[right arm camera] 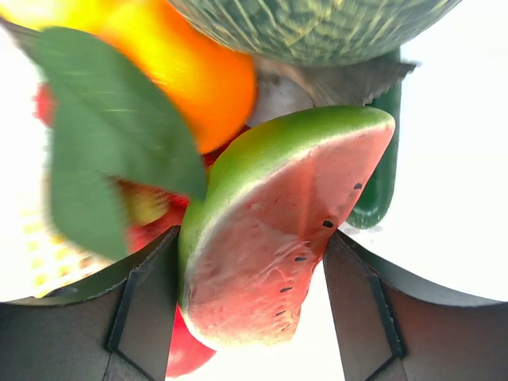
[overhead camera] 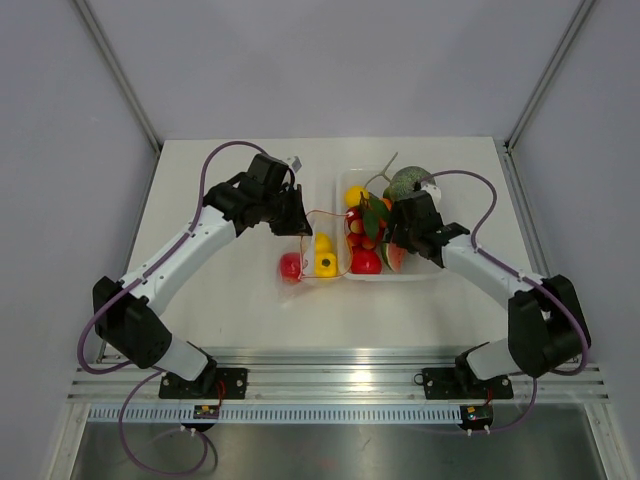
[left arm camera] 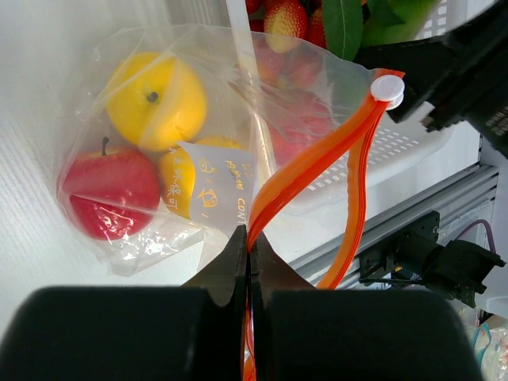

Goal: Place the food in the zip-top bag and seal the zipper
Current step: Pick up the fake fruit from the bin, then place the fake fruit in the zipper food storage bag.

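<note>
**Soft light, blown whites**

From above, light is bright and even; arms (overhead camera: 190, 250) cast faint shadows on the tabletop (overhead camera: 230, 300). At the left wrist, glare streaks the bag (left arm camera: 159, 159) and the dark end effector (left arm camera: 248, 240) is blurred. At the right wrist, the slice (right arm camera: 270, 262) is sharp; left of it a leaf (right arm camera: 111, 159) smears, and behind it white is overexposed.

You have a white table (overhead camera: 220, 310) carrying two things: the white tray (overhead camera: 400, 277) heaped with food (overhead camera: 365, 262), and the zip-top bag (left arm camera: 222, 190) just beside the tray's left side, resting there with a red apple (overhead camera: 291, 266) and yellow produce (overhead camera: 325, 262) inside.
</note>
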